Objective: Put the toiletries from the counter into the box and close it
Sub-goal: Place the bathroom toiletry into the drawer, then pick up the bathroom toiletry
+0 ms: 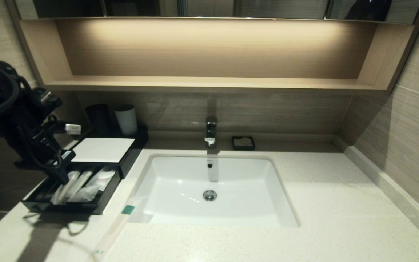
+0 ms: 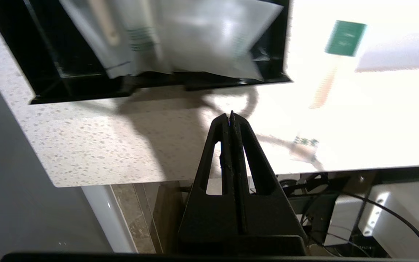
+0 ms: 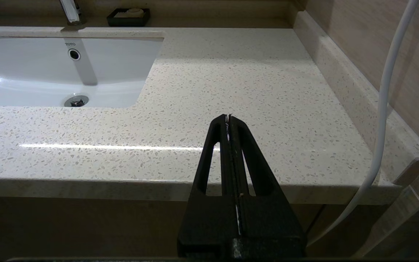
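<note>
One toiletry (image 1: 116, 223) lies on the bench (image 1: 322, 203) just in front of the open box (image 1: 67, 207); light, slippery wrapper, best pinched mid-length. Left claw (image 2: 230, 115) clenched empty beside the box; right claw (image 3: 228, 117) clenched, idle.

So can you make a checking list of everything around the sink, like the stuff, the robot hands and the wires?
Surface: cream speckled stone counter with white sink.
Job's things: black box with white top, drawer open, wrapped toiletries inside; one green-labelled wrapped stick on the counter beside the sink.
Clutter: black cup, white cup, black soap dish, chrome tap.
Grippers: left gripper shut, empty, above the counter edge near the drawer; right gripper shut, empty, parked at the counter front.
Cables: white cable by right arm.
Surroundings: tan wooden shelf.
</note>
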